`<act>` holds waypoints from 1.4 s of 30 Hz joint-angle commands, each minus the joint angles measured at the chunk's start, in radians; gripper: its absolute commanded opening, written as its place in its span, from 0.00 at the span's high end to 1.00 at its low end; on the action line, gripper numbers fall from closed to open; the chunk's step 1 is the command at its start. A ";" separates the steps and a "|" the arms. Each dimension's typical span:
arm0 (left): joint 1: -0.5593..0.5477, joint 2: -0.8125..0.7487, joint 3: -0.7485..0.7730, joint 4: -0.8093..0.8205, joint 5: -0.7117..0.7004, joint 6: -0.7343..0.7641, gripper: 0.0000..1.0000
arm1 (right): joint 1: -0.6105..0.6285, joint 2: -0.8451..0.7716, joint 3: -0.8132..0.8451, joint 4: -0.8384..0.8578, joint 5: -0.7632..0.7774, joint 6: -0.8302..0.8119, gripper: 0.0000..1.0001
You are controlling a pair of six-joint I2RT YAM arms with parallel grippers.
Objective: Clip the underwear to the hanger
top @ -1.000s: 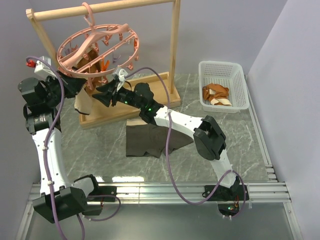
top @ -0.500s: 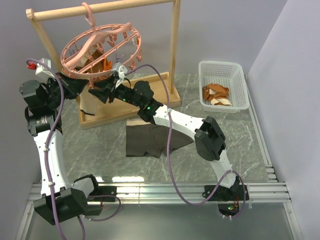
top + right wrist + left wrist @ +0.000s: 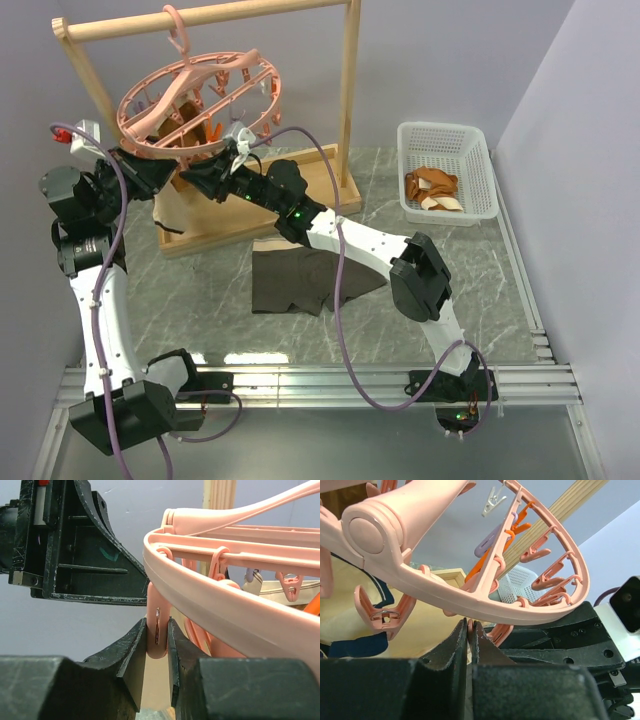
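**Both end effectors pinch one hanger clip**

The left end effector [image 3: 469,630] is closed on a pink clip [image 3: 470,625] under the hanger [image 3: 415,515] rim. The right end effector [image 3: 157,635] clamps the same clip [image 3: 157,617]. The underwear [image 3: 300,280] lies flat on the counter [image 3: 450,270], at the hanger's 5 o'clock.

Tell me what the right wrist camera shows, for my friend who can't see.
The right gripper pinches a pink clip between its two black fingers, under the ring of the pink hanger. A wooden post and cream cloth show behind.

Robot lab: bare grey walls [image 3: 450,60], aluminium rails [image 3: 320,380].
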 commanded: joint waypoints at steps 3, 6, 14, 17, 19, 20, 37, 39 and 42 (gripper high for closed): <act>-0.004 -0.050 -0.007 -0.051 0.075 -0.021 0.64 | 0.021 -0.023 0.038 0.004 0.029 -0.027 1.00; 0.001 -0.080 -0.002 -0.060 0.057 -0.016 0.41 | 0.022 -0.029 0.034 0.001 0.060 -0.046 1.00; 0.001 -0.123 -0.054 -0.031 0.010 -0.039 0.29 | 0.026 -0.040 0.026 -0.019 0.065 -0.075 1.00; -0.002 -0.103 -0.038 -0.043 -0.062 -0.011 0.30 | 0.026 -0.045 0.023 -0.015 0.059 -0.077 1.00; -0.007 -0.083 -0.019 -0.051 -0.087 0.012 0.30 | 0.026 -0.041 0.024 -0.015 0.062 -0.078 1.00; -0.018 -0.079 -0.013 -0.053 -0.103 0.016 0.30 | 0.026 -0.043 0.026 -0.019 0.065 -0.080 1.00; -0.111 -0.033 -0.042 0.144 -0.235 -0.042 0.42 | 0.041 -0.051 0.000 -0.021 0.069 -0.118 1.00; -0.122 -0.028 -0.041 0.161 -0.236 -0.047 0.45 | 0.042 -0.049 0.001 -0.019 0.069 -0.118 1.00; -0.134 -0.022 -0.037 0.168 -0.241 -0.040 0.46 | 0.044 -0.046 0.007 -0.018 0.072 -0.119 1.00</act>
